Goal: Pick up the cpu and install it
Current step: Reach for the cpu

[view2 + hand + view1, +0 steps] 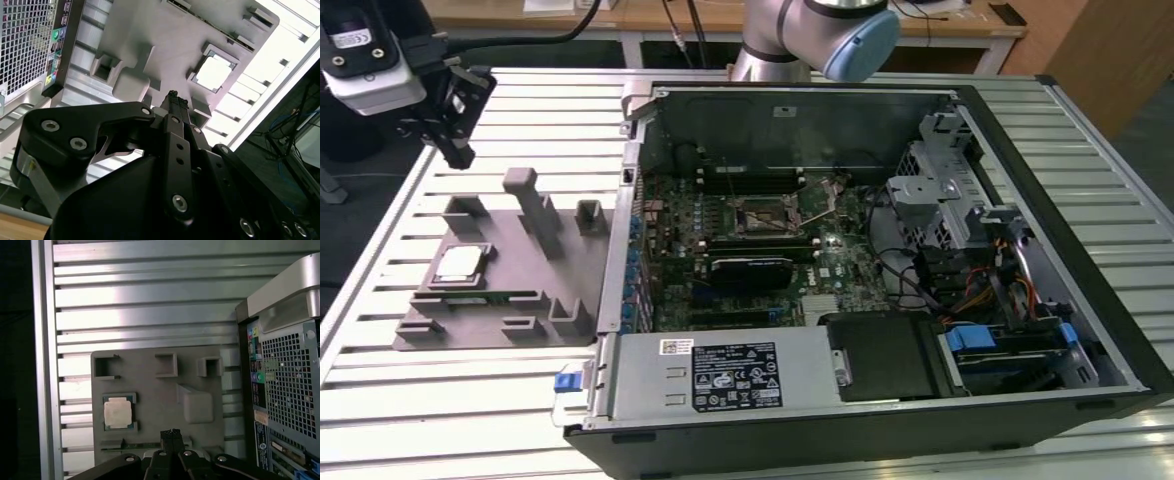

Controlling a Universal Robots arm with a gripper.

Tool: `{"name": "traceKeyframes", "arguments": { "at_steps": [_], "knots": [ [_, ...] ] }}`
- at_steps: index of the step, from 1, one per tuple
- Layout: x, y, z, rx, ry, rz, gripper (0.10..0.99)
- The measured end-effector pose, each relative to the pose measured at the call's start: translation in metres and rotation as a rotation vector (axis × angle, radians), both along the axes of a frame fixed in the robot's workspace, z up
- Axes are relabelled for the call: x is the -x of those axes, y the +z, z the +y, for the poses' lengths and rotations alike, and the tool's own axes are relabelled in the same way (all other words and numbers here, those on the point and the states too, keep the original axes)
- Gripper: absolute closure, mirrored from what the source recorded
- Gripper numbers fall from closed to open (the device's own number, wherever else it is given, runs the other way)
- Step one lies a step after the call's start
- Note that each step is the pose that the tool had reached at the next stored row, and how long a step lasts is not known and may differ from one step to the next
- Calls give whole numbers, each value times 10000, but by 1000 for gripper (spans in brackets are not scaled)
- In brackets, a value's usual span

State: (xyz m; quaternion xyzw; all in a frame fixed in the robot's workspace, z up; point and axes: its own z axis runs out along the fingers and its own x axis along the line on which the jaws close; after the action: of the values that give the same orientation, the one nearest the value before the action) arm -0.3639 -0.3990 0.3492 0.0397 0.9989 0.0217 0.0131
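nearest the lens in both wrist views sit the black jaws, their tips clenched together with nothing between them. in the exterior view they hang above the table (454, 420) at the exterior view's left, over the far edge of the grey tray (520, 300) and apart from the chip.

an open computer case (1087, 250) lies on its side beside the tray, with the motherboard (720, 240) exposed and its black-framed socket (761, 212) near the middle. the tray lies flat on the slats, with several blocks and posts rising from it.

the cpu (459, 266) rests in a shallow square pocket of that tray, on the side away from the case, also seen in the second wrist view (214, 74) and the first wrist view (119, 412). nothing touches it, so the pick-up looks not yet begun.

as i judge it, the risks are these: closed tips would press on the chip instead of straddling it; the pocket walls leave little edge to grip, so an off-centre hold could tilt or drop it; the tray's posts and the case wall could catch the arm; a skewed chip could harm the socket.

the chip is small, flat and square, with a pale silvery top plate and a thin greenish border, lying level.
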Motion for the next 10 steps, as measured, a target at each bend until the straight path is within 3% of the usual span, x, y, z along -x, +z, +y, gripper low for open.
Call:
{"name": "traceKeyframes", "arguments": {
  "at_steps": [10],
  "knots": [
    [63, -161, 0, 1, -1, 1, 980]
  ]
}}
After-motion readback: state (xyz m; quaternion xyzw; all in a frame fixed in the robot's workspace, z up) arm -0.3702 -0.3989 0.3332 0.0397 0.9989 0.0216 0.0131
